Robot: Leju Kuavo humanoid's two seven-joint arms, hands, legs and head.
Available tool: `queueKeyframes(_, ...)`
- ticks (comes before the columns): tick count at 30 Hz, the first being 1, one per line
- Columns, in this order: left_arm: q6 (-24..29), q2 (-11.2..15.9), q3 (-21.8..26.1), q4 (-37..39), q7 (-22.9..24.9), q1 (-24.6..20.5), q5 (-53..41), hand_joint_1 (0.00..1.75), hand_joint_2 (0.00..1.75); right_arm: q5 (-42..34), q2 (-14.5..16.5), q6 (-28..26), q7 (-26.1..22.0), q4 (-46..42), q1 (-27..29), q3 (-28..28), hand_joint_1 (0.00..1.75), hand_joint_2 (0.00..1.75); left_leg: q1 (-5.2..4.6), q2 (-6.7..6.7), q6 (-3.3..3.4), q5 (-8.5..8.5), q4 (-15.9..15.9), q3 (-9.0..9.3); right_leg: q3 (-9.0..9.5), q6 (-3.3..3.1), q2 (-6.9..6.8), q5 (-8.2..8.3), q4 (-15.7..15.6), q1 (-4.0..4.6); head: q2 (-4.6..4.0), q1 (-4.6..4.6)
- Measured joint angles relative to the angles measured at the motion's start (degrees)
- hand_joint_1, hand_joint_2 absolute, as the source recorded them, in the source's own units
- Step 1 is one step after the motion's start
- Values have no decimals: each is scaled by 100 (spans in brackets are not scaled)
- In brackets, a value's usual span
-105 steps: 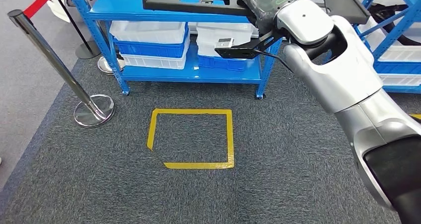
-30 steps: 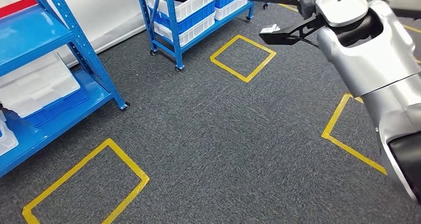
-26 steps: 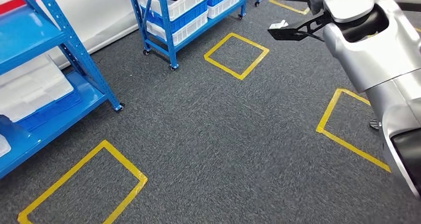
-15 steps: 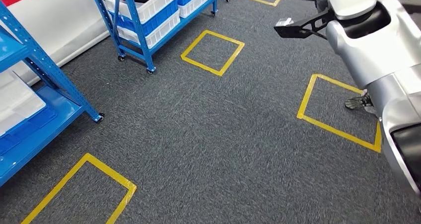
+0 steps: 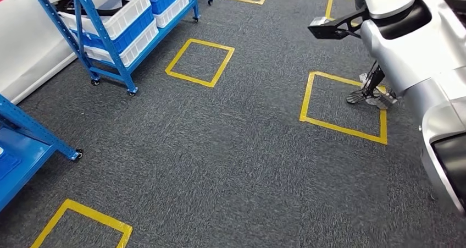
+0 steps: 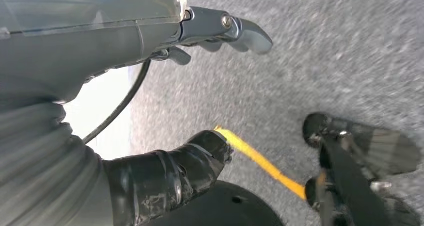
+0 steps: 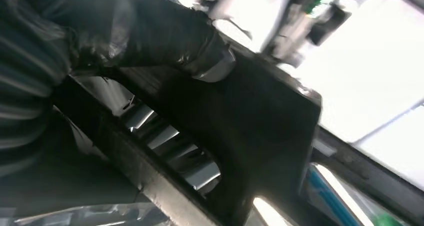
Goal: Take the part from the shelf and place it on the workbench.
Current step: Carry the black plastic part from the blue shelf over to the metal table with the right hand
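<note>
Head view, left to right: blue shelf with white bins, two full yellow floor squares plus parts of three more. Left hand fingers apart, holding nothing. Right hand clamps the one black part, held high at the right; long axis runs left-right along the frame's top edge.

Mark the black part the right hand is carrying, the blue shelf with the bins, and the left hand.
black part (image 7: 260,121), right wrist view, its flat dark face
blue shelf (image 5: 104,50), head view, front upright
left hand (image 6: 150,100), left wrist view, palm middle
</note>
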Motion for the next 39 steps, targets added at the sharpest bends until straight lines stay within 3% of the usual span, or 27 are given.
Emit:
queueKeyframes(2,-14,1,19,0,-9,-24,-1,0,175,75,19,3,22,119,-17,-11,175,175,-15,88,34,11,-79,37,-34,74,107,39,-33,-30,0,2)
queueKeyframes(3,-19,3,28,-1,-14,-33,-3,0,175,116,17,-1,27,180,-21,-26,175,175,-15,161,66,36,-134,64,-48,103,38,31,-29,-26,0,5)
queueKeyframes(4,-19,6,36,-1,-16,-35,-10,0,175,163,20,-4,43,229,-28,-46,175,175,-10,234,101,63,-191,92,-89,126,-108,-26,48,-13,0,4)
queueKeyframes(6,-16,9,48,-2,-9,-31,-49,0,175,260,37,9,107,318,-48,-95,175,175,-10,370,149,95,-262,130,-324,155,-488,-297,540,4,0,4)
queueKeyframes(8,-10,9,49,-2,-2,-26,-117,0,175,348,58,36,182,429,-56,-145,175,175,-18,489,164,87,-266,137,-663,186,-621,-550,1224,-24,0,4)
queueKeyframes(9,-9,9,48,-2,-2,-26,-148,0,175,380,68,52,199,487,-57,-169,175,175,-17,552,165,75,-262,141,-753,199,-639,-553,1384,-43,0,4)
queueKeyframes(10,-8,7,48,-2,-4,-26,-171,0,175,402,80,66,208,535,-58,-196,175,175,-17,617,162,60,-255,149,-742,210,-659,-457,1340,-58,0,4)
queueKeyframes(11,-9,3,47,-2,-10,-25,-182,0,175,420,93,80,211,569,-62,-225,175,175,-16,684,153,39,-248,162,-616,216,-703,-277,1074,-67,0,4)
queueKeyframes(13,-11,-4,47,-2,-35,-23,-199,0,175,457,128,103,214,609,-80,-288,175,175,-37,809,114,-14,-233,195,-241,208,-950,39,316,-29,0,4)
queueKeyframes(15,-12,-5,44,-2,-72,-26,-229,0,175,503,163,110,217,635,-103,-353,175,175,-78,924,53,-63,-227,232,-52,148,-1127,111,-75,38,0,2)
queueKeyframes(17,-13,-4,41,-2,-100,-42,-254,0,175,543,179,110,228,663,-115,-427,175,175,-96,1052,-9,-104,-233,279,-43,66,-1035,88,-99,66,0,1)
queueKeyframes(18,-14,-4,40,-2,-108,-51,-259,0,175,562,183,110,232,673,-119,-468,175,175,-84,1047,-40,-143,-213,292,-31,32,-969,88,-111,58,0,1)
queueKeyframes(20,-16,-4,39,-2,-110,-54,-275,0,175,615,201,109,237,681,-141,-546,175,175,-50,829,-76,-353,83,183,0,-53,-837,95,-140,35,0,1)
queueKeyframes(22,-16,-5,39,-2,-104,-38,-298,0,175,670,231,109,239,681,-151,-595,175,175,-31,544,-84,-700,799,-157,13,-117,-697,89,-145,34,0,2)
queueKeyframes(23,-15,-5,39,-2,-97,-27,-313,0,175,692,245,111,238,681,-142,-613,175,175,-30,485,-86,-826,1173,-353,14,-134,-611,85,-140,41,0,1)
queueKeyframes(24,-10,-7,38,-2,-87,-20,-332,0,175,713,261,119,234,681,-131,-634,175,175,-31,458,-85,-854,1405,-494,17,-140,-516,82,-132,48,0,1)
queueKeyframes(25,1,-8,34,-2,-76,-16,-355,0,175,739,270,135,229,679,-122,-658,175,175,-31,442,-76,-769,1436,-550,19,-143,-419,76,-119,54,0,2)
queueKeyframes(27,40,-8,15,-2,-61,-17,-403,0,175,806,275,176,223,675,-116,-713,175,175,-32,362,-36,-326,872,-378,22,-137,-243,57,-81,52,0,2)
queueKeyframes(29,79,-4,-1,-2,-57,-8,-430,0,175,868,268,204,225,674,-115,-756,175,175,-27,141,6,-5,174,-97,3,-105,-99,37,-43,43,0,2)
queueKeyframes(31,99,-2,-9,-2,-62,-10,-460,0,175,912,245,217,220,674,-99,-790,175,175,-39,35,29,26,-79,28,-27,-44,24,52,-47,9,0,0)
queueKeyframes(32,110,-1,-20,-2,-66,-21,-484,0,175,938,223,222,213,674,-88,-810,175,175,-47,83,41,30,-127,52,-36,-7,86,71,-65,-10,0,-1)
queueKeyframes(33,119,1,-37,-3,-69,-31,-511,0,175,964,196,227,206,673,-79,-834,175,175,-43,150,67,52,-167,76,-42,25,102,74,-79,-22,0,-1)
queueKeyframes(35,150,4,-77,-6,-73,-39,-552,0,175,1008,150,238,199,664,-79,-875,175,175,-27,286,133,106,-293,137,-130,73,-124,-50,75,5,0,2)
queueKeyframes(37,175,6,-96,-9,-73,-34,-567,0,175,1025,139,246,199,649,-81,-888,175,175,-27,418,172,128,-360,179,-415,113,-481,-364,676,18,0,3)
queueKeyframes(39,184,5,-100,-9,-73,-33,-568,0,175,1027,139,260,198,643,-62,-889,175,175,-28,551,175,108,-360,199,-730,161,-618,-569,1328,-23,0,3)
